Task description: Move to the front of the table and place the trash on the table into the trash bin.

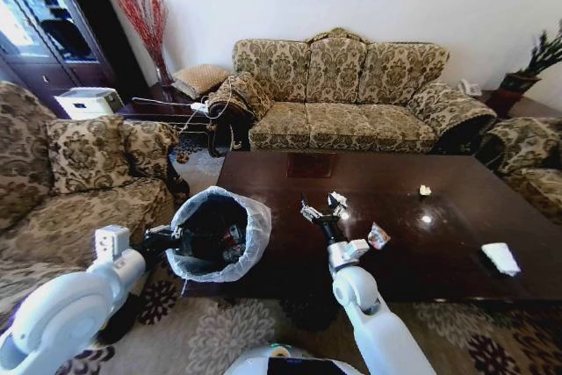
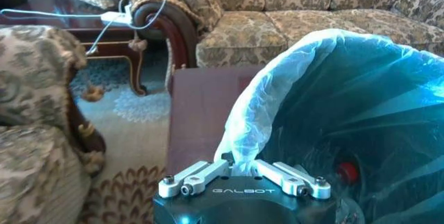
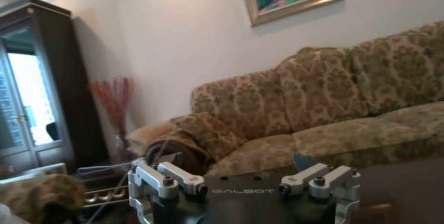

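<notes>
The trash bin (image 1: 219,236), black with a white bag over its rim, hangs at the near left corner of the table (image 1: 290,256). My left gripper (image 1: 176,240) is shut on its rim. In the left wrist view, that gripper (image 2: 239,168) pinches the bag edge of the bin (image 2: 333,94), and a red cap (image 2: 347,171) lies inside. My right gripper (image 1: 322,207) is raised over the table's near middle, open and holding nothing (image 3: 243,178). Trash on the table: a silvery wrapper (image 1: 378,235) just right of that arm, a small white wad (image 1: 425,190) farther back, and a white paper piece (image 1: 501,257) at the near right.
A patterned sofa (image 1: 351,94) stands behind the table and armchairs at the left (image 1: 79,182) and right (image 1: 527,160). A side table (image 1: 167,111) with cables sits at the back left. Patterned carpet (image 1: 228,331) lies below the table's front edge.
</notes>
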### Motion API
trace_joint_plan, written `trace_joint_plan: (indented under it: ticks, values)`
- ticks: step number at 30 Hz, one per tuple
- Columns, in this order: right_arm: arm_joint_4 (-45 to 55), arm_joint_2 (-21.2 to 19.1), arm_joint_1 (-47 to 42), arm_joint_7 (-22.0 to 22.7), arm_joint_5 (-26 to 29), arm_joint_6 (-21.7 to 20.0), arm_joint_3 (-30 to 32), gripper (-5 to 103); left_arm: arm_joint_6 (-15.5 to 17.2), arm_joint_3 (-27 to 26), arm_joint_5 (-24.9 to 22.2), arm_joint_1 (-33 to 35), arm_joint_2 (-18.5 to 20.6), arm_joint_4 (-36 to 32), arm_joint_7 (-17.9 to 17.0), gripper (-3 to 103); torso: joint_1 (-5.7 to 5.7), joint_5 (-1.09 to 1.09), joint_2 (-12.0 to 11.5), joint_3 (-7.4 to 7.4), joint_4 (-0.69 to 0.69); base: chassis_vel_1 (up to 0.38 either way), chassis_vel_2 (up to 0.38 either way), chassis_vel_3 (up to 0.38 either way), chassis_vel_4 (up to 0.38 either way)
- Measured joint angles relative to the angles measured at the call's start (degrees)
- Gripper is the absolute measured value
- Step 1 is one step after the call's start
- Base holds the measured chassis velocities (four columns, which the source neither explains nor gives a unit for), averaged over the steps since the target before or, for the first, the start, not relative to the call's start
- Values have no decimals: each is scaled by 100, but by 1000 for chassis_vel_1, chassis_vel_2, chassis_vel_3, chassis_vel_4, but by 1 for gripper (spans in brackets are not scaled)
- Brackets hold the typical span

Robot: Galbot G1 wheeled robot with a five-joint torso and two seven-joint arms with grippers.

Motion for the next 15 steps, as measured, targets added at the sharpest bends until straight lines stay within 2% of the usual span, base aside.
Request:
trace_joint_plan:
  ticks: [3,7,10,15]
  values:
    - [-26,3,-21,118,-106,-36,-20,100,-2,2,11,-7,-17,-2,12,0,2,-1,-1,0,-2,-356,-82,348,95]
    - [7,19,-182,369,-257,-236,-47,100,-4,28,43,-12,-51,-11,36,0,5,6,-2,2,-5,-227,-95,139,63]
    - [-355,113,-65,567,-273,-399,18,100,-12,96,110,-10,-88,-11,71,0,-7,-3,-1,-2,-4,-27,-29,-2,9]
    - [-1096,253,355,594,-358,-403,43,100,-12,150,163,-10,-122,-10,87,0,-9,-7,2,-3,2,93,7,-45,17]
